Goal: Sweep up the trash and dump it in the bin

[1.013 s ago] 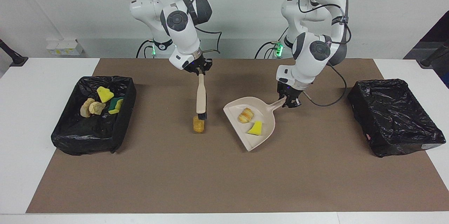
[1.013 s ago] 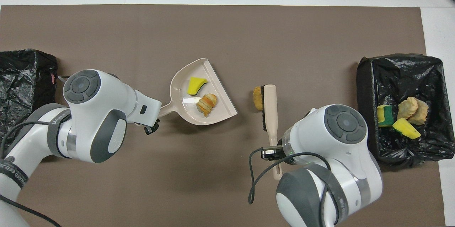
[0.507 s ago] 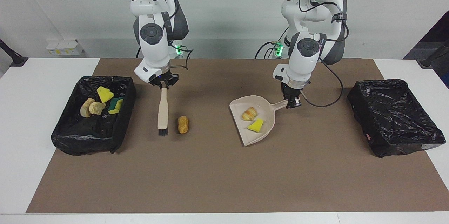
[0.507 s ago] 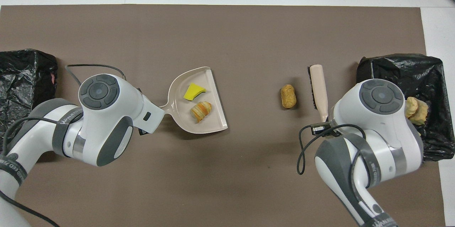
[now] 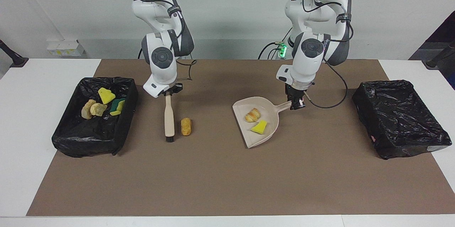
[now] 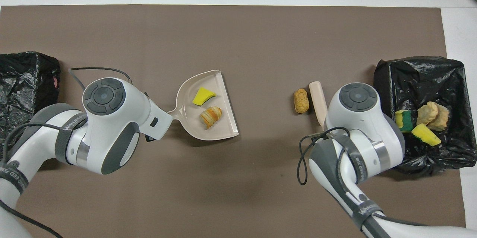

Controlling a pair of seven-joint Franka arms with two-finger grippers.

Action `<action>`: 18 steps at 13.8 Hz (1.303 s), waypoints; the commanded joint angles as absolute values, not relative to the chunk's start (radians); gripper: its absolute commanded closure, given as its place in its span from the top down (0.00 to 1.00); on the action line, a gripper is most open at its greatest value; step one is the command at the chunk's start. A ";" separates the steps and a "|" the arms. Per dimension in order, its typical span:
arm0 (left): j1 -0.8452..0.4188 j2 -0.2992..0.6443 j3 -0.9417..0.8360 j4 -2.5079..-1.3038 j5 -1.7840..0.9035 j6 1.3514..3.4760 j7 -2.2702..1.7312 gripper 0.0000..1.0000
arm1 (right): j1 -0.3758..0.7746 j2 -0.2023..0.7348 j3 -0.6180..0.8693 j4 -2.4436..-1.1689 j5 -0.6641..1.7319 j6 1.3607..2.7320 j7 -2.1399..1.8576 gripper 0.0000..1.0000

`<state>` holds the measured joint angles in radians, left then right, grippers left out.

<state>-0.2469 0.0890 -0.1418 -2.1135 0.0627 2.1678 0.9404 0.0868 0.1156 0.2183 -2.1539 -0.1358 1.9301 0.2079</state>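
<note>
Just beside the brush's (image 5: 169,117) dark bristles lies a tan, ridged bread lump (image 5: 186,126), on the side toward the dustpan (image 5: 272,120), close but apparently not touching. The right gripper (image 5: 168,93) is clamped tight on the brush's smooth beige handle, the bristle end down on the brown mat (image 5: 227,177). The left gripper (image 5: 295,105) pinches the dustpan's handle; on that flat beige pan rest a striped croissant-like piece (image 5: 252,115) and a yellow sponge wedge (image 5: 259,126). Four more scraps (image 5: 102,104), spongy yellow, green-backed and crusty tan, sit in the black crinkled bin (image 5: 89,141) at the right arm's end of the table.
</note>
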 commanded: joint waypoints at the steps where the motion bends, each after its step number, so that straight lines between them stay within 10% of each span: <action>1: -0.255 0.057 -0.135 -2.143 0.078 2.181 0.940 0.00 | 0.152 0.169 0.224 -2.123 -0.077 1.965 0.213 0.00; 18: -0.218 0.061 -0.135 -2.157 -0.047 2.187 0.959 0.00 | 0.491 0.202 0.264 -2.016 0.293 2.075 0.457 0.00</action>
